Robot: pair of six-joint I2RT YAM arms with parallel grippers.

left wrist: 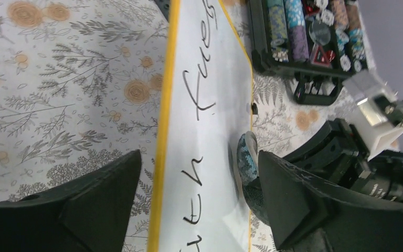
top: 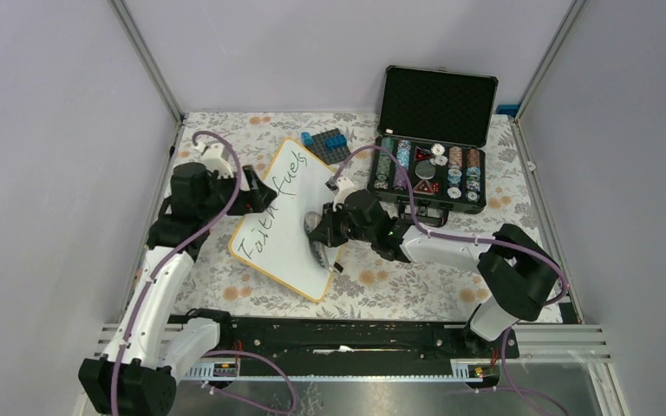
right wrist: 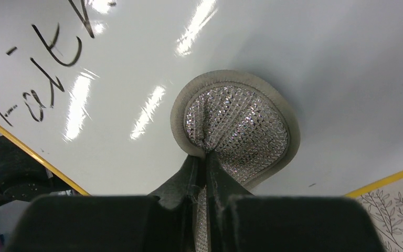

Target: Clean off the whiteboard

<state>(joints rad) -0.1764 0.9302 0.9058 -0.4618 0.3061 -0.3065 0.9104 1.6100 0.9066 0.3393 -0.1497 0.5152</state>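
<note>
Whiteboard point(right wrist: 320, 63) under pad point(right wrist: 236, 121) in right fingers point(right wrist: 181, 181)

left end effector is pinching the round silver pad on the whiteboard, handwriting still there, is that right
Wrong arm: it is the right end effector that pinches the round silver pad on the whiteboard, as the right wrist view shows. The handwriting is still there.

The whiteboard point(top: 284, 224) carries black handwriting that seems to read "Faith fuels".
</note>
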